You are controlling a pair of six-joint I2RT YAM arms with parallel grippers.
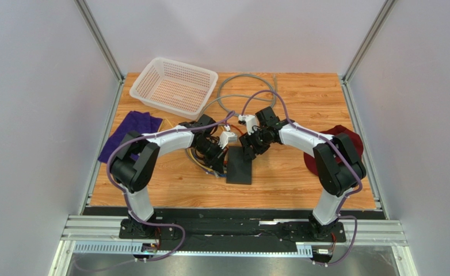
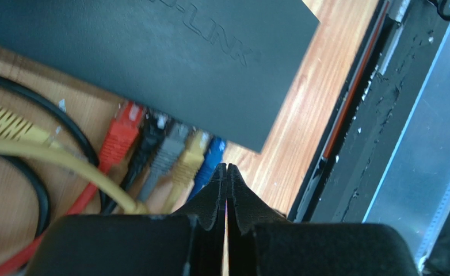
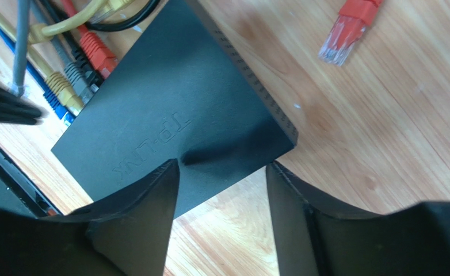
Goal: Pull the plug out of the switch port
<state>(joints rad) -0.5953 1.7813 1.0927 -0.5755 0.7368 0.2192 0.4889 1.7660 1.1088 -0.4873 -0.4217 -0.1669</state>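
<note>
Left end effector (image 2: 227, 172) pressed together, empty, just beside blue plug (image 2: 209, 160). Right end effector (image 3: 221, 172) spread over switch (image 3: 170, 109). Grasp and pull remain.

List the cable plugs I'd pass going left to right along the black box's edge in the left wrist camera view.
Red plastic cable plug, black plastic cable plug, grey plastic cable plug, yellow plastic cable plug, blue plastic cable plug, all at the edge of the flat matte black switch.
</note>
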